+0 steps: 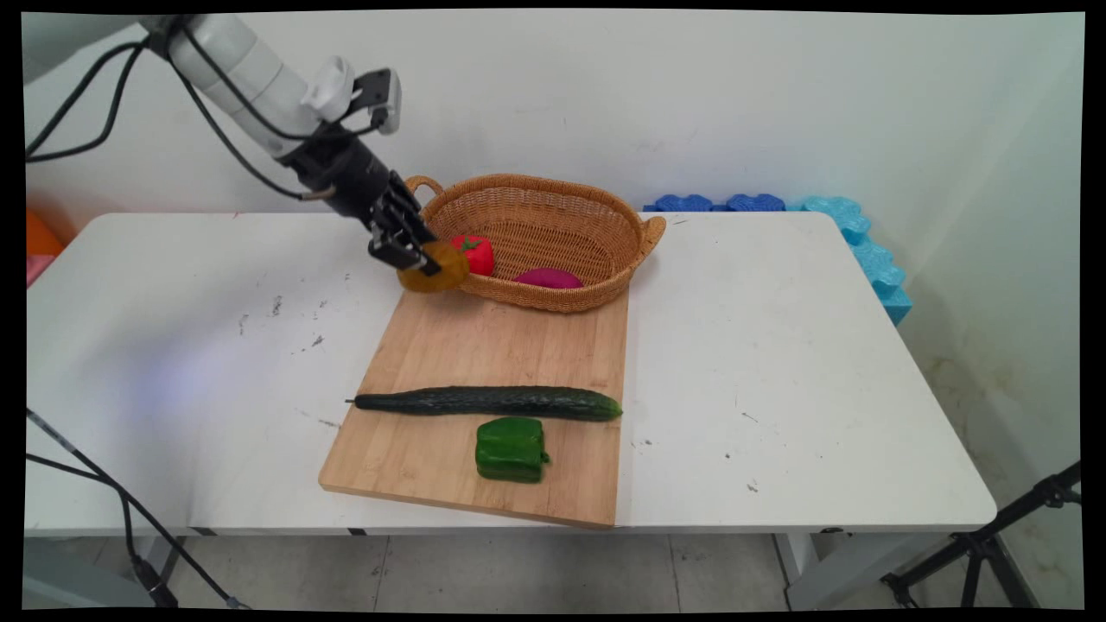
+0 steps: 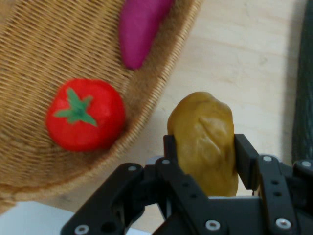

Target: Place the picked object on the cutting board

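Spanning most of the main view, a white counter (image 1: 778, 363) carries a wooden cutting board (image 1: 449, 345) laid lengthwise from its near edge toward the wall. A wicker basket (image 1: 553, 203) sits on the board's far end, holding a red tomato (image 1: 473, 252) and a magenta sweet potato (image 1: 548, 278). Across the board's near half lies a long dark cucumber (image 1: 488, 403), its long axis running left to right, with a green bell pepper (image 1: 511, 449) just in front of it. The black end effector (image 1: 413, 256) hangs above the board's far left corner, just outside the basket's left rim, its two fingers closed around a yellow-brown potato (image 1: 435, 268). In the hand view the potato (image 2: 205, 139) stands lengthwise between the fingers (image 2: 245, 159), and the basket rim (image 2: 161, 83) lies just beside it, the tomato (image 2: 85, 121) immediately inside.
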`<state>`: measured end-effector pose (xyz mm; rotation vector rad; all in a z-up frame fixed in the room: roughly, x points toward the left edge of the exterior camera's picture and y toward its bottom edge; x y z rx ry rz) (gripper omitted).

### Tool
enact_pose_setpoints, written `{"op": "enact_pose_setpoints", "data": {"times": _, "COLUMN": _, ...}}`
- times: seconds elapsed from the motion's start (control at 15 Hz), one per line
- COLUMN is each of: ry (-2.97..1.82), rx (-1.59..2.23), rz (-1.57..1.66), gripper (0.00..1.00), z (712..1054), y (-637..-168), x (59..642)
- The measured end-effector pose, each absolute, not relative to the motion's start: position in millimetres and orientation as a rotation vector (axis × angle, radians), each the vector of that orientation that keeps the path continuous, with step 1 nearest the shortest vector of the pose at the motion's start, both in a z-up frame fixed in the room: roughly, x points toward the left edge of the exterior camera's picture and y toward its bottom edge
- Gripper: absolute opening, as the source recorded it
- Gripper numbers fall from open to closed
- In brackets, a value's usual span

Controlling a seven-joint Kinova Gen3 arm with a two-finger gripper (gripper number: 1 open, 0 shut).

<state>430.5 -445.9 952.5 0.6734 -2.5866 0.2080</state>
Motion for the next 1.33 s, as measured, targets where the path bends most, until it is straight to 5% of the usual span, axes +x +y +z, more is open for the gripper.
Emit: {"op": "enact_pose_setpoints", "data": {"times": 1.33, "ry": -2.676, "rx": 0.609, "rz": 0.153, "gripper": 0.00, "z": 878.4, "y": -438.2, "x": 410.8}}
